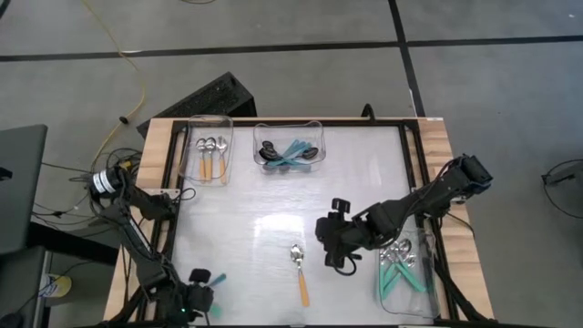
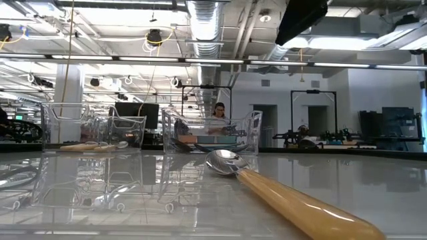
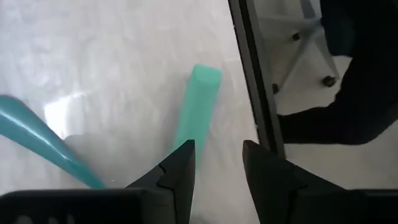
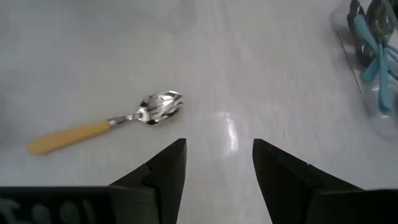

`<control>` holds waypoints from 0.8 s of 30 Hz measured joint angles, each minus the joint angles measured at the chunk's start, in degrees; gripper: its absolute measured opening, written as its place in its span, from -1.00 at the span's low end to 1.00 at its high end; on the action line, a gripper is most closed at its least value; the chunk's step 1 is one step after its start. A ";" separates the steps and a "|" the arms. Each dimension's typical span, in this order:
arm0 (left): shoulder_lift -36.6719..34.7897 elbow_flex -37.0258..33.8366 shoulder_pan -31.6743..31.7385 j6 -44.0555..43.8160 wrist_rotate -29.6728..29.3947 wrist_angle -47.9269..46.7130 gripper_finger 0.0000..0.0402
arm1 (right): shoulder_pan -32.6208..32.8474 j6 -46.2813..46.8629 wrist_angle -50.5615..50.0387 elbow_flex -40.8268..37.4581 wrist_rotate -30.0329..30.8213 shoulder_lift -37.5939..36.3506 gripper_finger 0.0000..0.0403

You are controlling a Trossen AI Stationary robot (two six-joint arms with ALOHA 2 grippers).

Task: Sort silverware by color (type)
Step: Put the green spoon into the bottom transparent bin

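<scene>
An orange-handled spoon (image 1: 299,269) lies flat on the white table, also in the low view (image 2: 287,200) and the right wrist view (image 4: 106,127). My right gripper (image 1: 332,244) is open and empty (image 4: 217,168), just to the right of that spoon. My left gripper (image 1: 199,292) is open (image 3: 217,168) at the table's near left corner. Two teal handles lie there: one (image 3: 199,106) runs under one finger, the other (image 3: 37,137) lies off to the side. Their bowls are hidden. My left gripper points down at the table over a teal handle (image 3: 186,134) that runs under one finger (image 3: 177,171). I cannot tell whether the finger touches it. The handle lies flat on the table.
A clear bin with orange-handled spoons (image 1: 211,150) and one with blue-handled spoons (image 1: 290,150) stand at the far edge. A clear bin with teal-handled spoons (image 1: 405,269) stands at the near right. A dark frame rail (image 3: 252,93) runs along the table's left edge.
</scene>
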 joint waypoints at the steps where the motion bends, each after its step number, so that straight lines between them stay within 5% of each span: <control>1: 0.01 0.00 -0.01 0.87 -0.02 -0.39 -0.41 | -0.04 0.02 0.29 0.00 -0.58 -0.02 0.03; 11: 1.37 0.00 -0.01 1.76 0.42 -6.20 -0.41 | 0.03 -0.05 0.73 0.00 -2.01 -0.02 0.03; 24: 1.02 -4.15 -1.93 4.78 2.95 -2.40 -0.42 | 0.79 -1.37 0.81 0.00 -2.01 -0.02 0.03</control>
